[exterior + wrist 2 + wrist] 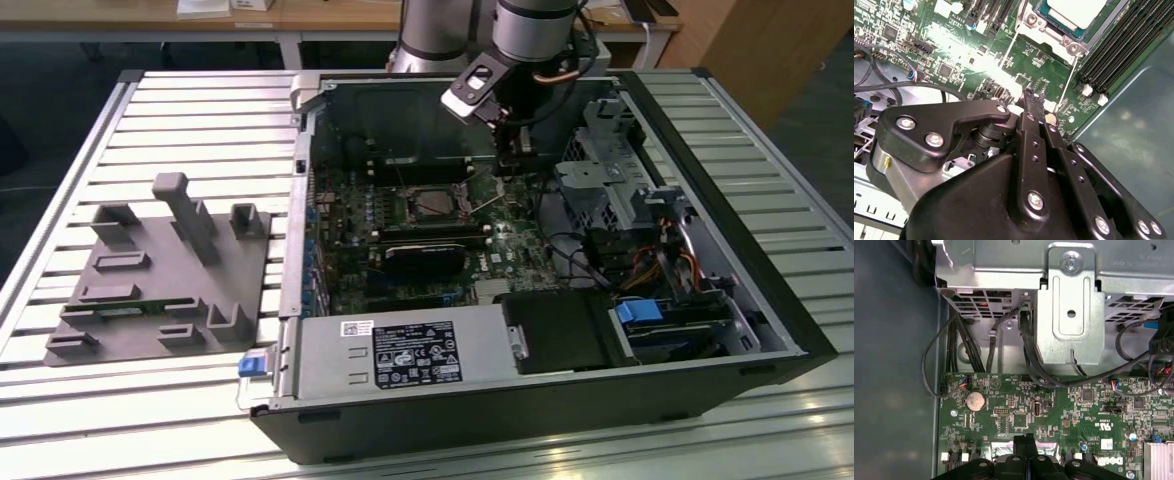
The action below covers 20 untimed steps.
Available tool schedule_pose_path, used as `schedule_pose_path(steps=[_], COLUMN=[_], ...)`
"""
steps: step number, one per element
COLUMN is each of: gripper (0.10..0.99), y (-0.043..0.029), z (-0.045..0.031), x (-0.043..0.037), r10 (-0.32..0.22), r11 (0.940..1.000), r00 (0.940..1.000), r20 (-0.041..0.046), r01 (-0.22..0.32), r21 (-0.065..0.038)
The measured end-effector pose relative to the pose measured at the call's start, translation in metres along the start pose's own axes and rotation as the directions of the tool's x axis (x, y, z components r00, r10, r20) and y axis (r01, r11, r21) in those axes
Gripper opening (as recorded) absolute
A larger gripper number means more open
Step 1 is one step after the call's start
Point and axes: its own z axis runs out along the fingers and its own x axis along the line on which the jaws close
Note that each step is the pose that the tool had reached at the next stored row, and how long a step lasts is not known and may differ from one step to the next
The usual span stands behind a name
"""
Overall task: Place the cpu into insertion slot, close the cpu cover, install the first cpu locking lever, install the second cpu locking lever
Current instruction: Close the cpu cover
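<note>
Step in hand: you are at the locking levers, as I judge it. The cpu (1074, 10) sits already in the insertion slot (434, 205), and the cpu cover (1050, 34) lies flat around it.
Gripper: the gripper (1031, 100) is clenched, its two fingertips pressed together with nothing between them that I can see.
Gripper place: just beside the insertion slot, on the exterior view's right of it, low over the green circuit board (1054, 410) inside the computer case (747, 300).
Levers: two thin wire rods run along the sides of the insertion slot, and one locking lever (1069, 75) ends near the fingertips. Whether they touch it I cannot tell.
Which lever: first or second, I cannot tell.
What the move calls for: in my judgement, a careful push with the closed tips, so that the thin rod goes down under its catch beside the insertion slot and does not slip onto the small board parts.
</note>
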Motion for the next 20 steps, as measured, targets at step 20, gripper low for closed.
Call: schedule_pose_path(steps=[20], gripper=[0.106], y=[0.0151], z=[0.0025], x=[0.0001], r10=[0.011], r11=[0.9999], r00=[0.9999], r20=[0.0039], r01=[-0.011], r21=[0.003])
